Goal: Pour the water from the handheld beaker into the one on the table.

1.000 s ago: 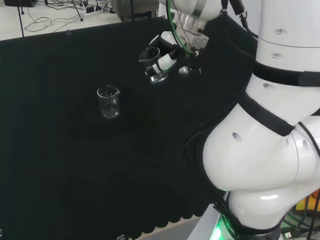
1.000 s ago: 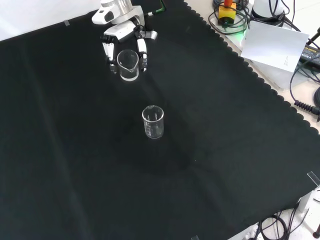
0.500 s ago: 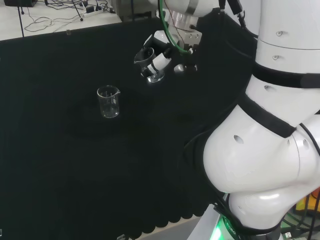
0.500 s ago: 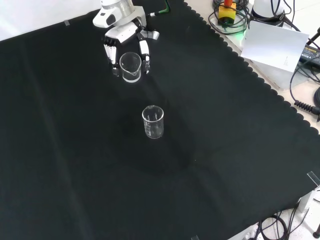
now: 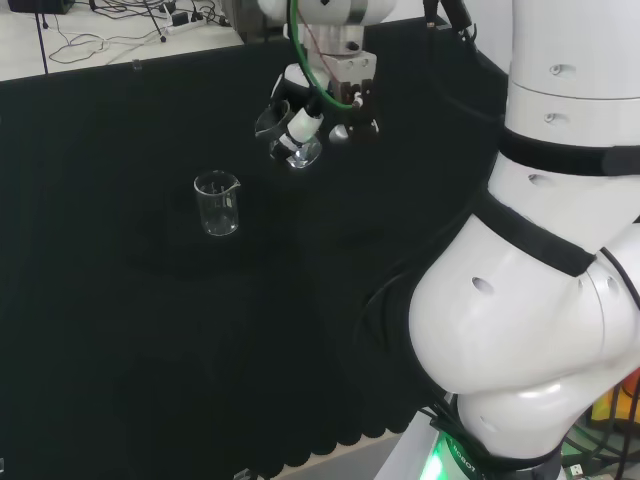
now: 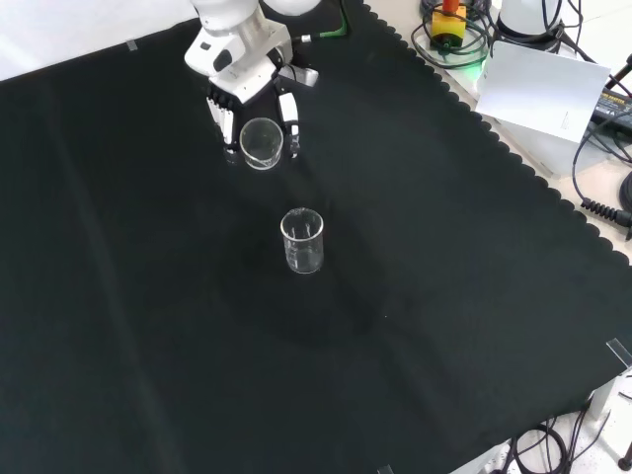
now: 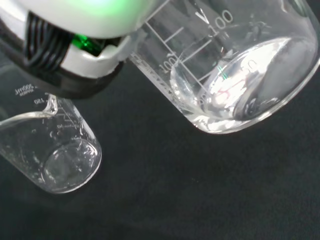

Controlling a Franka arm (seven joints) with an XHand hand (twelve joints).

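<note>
- Tilting in the hand (image 6: 247, 94), the handheld beaker (image 6: 262, 142) leans off vertical: in the front view its round mouth faces toward the camera and down the cloth, and in the head view its long axis slants, mouth up toward the left and base lower.
- Fingers (image 6: 289, 117) curl round the glass on both sides, so the hand is closed on the handheld beaker (image 5: 295, 148) and carries it clear above the cloth.
- Close up, the wrist view shows a shallow pool of clear water lying in the lower corner of the tilted handheld beaker (image 7: 235, 75), against its base and wall, with printed scale marks on the side.
- Just below and beyond the hand stands the second beaker (image 6: 302, 240), upright on the table (image 6: 444, 296), mouth up and spout at its rim; it sits apart from the held glass, touching nothing.
- From the wrist camera the second beaker (image 7: 47, 150) lies near the held one.
- Black cloth covers the table, flat with faint creases and a scalloped edge; past that edge, in the front view, are a white sheet (image 6: 543, 94) and loose cables (image 6: 602, 188) on a pale floor.
</note>
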